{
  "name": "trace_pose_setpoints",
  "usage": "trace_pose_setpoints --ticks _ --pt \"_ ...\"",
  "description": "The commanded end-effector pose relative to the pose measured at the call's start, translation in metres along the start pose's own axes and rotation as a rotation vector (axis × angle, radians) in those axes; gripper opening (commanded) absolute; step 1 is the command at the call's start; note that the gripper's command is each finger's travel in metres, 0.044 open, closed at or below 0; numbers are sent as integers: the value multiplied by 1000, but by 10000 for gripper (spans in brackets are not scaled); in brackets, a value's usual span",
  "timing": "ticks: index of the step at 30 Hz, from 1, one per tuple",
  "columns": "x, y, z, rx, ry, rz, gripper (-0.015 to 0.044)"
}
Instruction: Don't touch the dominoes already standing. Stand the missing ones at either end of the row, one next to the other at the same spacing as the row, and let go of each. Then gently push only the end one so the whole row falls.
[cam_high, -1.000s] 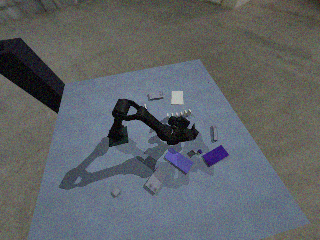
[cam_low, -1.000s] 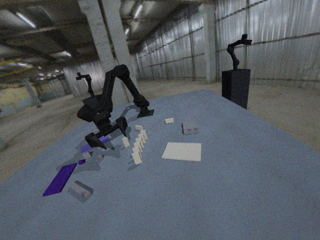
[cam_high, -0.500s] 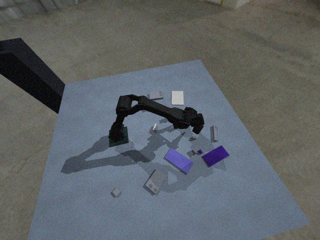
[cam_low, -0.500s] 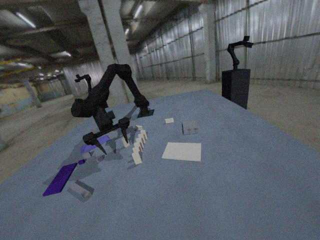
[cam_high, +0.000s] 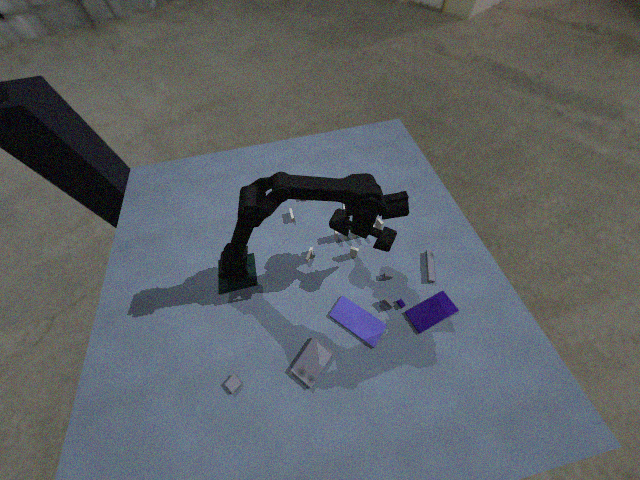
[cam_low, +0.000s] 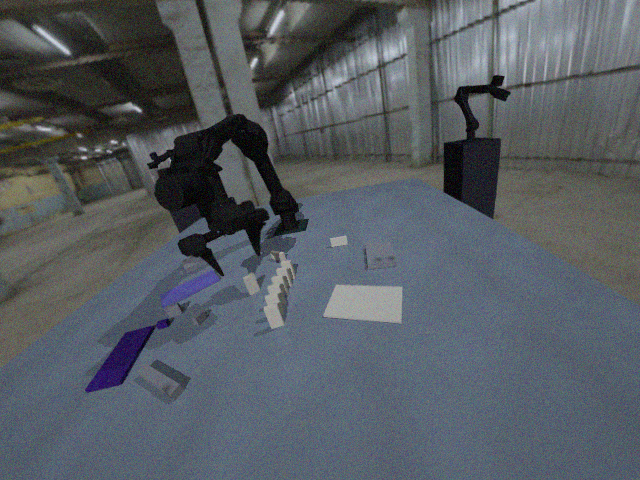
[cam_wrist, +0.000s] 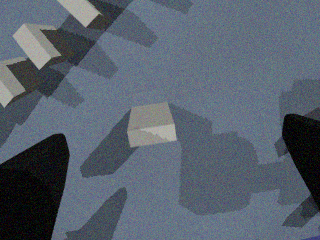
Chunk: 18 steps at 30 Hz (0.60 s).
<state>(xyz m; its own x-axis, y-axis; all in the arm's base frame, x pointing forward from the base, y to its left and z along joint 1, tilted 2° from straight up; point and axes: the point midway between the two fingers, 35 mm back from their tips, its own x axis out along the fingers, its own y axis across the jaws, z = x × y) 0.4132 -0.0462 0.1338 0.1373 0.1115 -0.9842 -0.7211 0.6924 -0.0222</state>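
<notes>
A row of several cream dominoes (cam_low: 273, 316) (cam_wrist: 36, 46) stands upright; the arm hides most of it in the top view. One cream domino (cam_high: 354, 252) (cam_low: 251, 284) (cam_wrist: 152, 125) stands alone beside the row, off its line. My gripper (cam_high: 361, 233) (cam_low: 240, 264) (cam_wrist: 179, 135) is open and empty above this lone domino, its fingers apart on either side in the wrist view. Another cream piece (cam_high: 310, 254) is nearer the arm's base. A further cream piece (cam_high: 291, 215) (cam_low: 338, 241) lies farther back; its exact pose is hard to tell.
A light purple slab (cam_high: 356, 320) (cam_low: 190, 288), dark purple slab (cam_high: 431, 311) (cam_low: 121, 359) and small purple cube (cam_high: 400, 303) (cam_low: 163, 323) lie on one side. A white panel (cam_low: 364, 303) and grey box (cam_low: 379, 255) lie across the row. Other grey boxes (cam_high: 311, 361) (cam_high: 430, 266) lie outward.
</notes>
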Motion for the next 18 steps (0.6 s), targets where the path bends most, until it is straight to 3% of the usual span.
trace_pose_setpoints --ticks 1,9,18 --pt "-17 10 -9 -69 126 13 440" --pt "-13 10 -9 -70 126 13 440" --pt "43 10 -15 -69 126 13 440"
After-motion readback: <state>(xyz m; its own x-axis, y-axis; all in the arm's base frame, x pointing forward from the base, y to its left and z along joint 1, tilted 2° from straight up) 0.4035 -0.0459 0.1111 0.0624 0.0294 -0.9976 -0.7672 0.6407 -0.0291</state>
